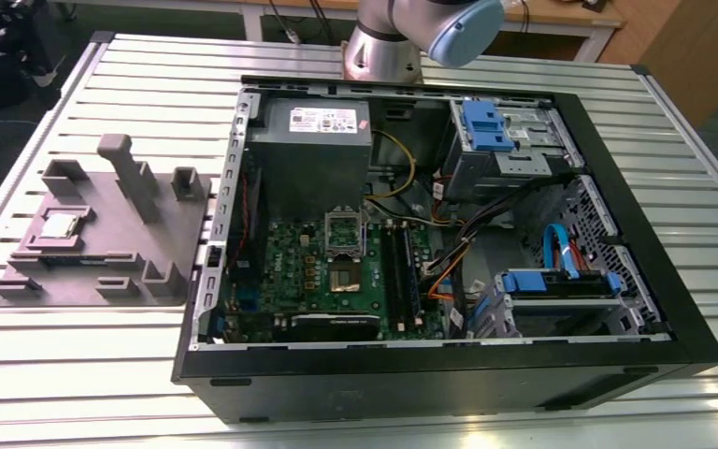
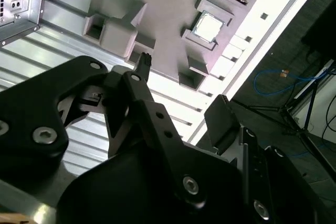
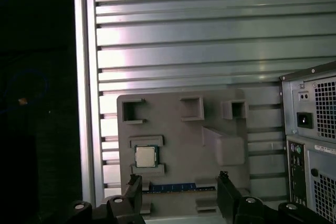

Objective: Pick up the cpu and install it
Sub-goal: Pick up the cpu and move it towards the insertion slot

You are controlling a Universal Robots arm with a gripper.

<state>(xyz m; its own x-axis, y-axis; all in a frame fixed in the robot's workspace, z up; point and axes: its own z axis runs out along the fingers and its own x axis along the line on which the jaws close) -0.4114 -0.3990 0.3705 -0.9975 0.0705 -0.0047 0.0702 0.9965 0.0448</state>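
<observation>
While the cpu [image 3: 146,156] sits in its holder [image 3: 184,142], nothing's done yet.
Your hand [image 3: 180,178] hangs above, open & empty; pickup + install both left.

Cpu [image 3: 146,156] shiny metal; holder [image 3: 181,135] matt grey plastic.

Recorded were one cpu [image 1: 60,225], one grey holder tray [image 1: 100,273], one open computer case [image 1: 459,383], one green motherboard [image 1: 291,251] and one power supply [image 1: 315,154].

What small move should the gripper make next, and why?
Probably move the open gripper sideways until it is centred over the small silvery square cpu: the chip lies in its grey holder, to one side of the jaws' midline, and nothing is gripped.
</observation>
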